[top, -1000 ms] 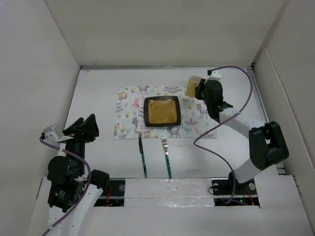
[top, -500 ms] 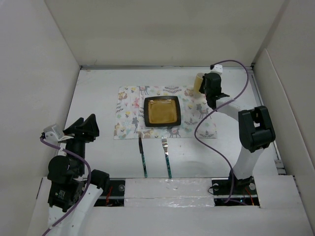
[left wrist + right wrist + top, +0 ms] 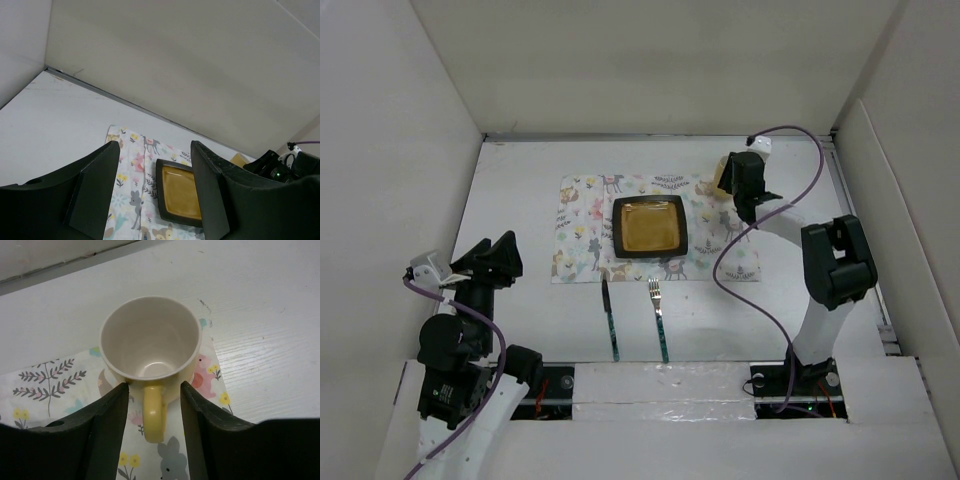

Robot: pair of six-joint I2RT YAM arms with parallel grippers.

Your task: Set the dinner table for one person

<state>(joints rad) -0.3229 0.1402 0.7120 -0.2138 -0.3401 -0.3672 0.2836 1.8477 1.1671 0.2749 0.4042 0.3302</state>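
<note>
Dinner table (image 3: 520,190): plain white top, lying flat, walled by white panels.

Animal-print placemat (image 3: 582,225) is lying flat mid-table, long side running left-right.

Square plate (image 3: 649,226), dark rim and amber centre, is sitting level on the mat's middle.

Yellow mug (image 3: 150,340), pale inside and empty, is standing upright on the mat's far right corner with its handle pointing toward the near side.

Fork (image 3: 659,318) and knife (image 3: 610,325), both with greenish handles, are lying on the bare top just near of the mat. They are side by side but apart, knife on the left, fork tines pointing at the mat.
</note>
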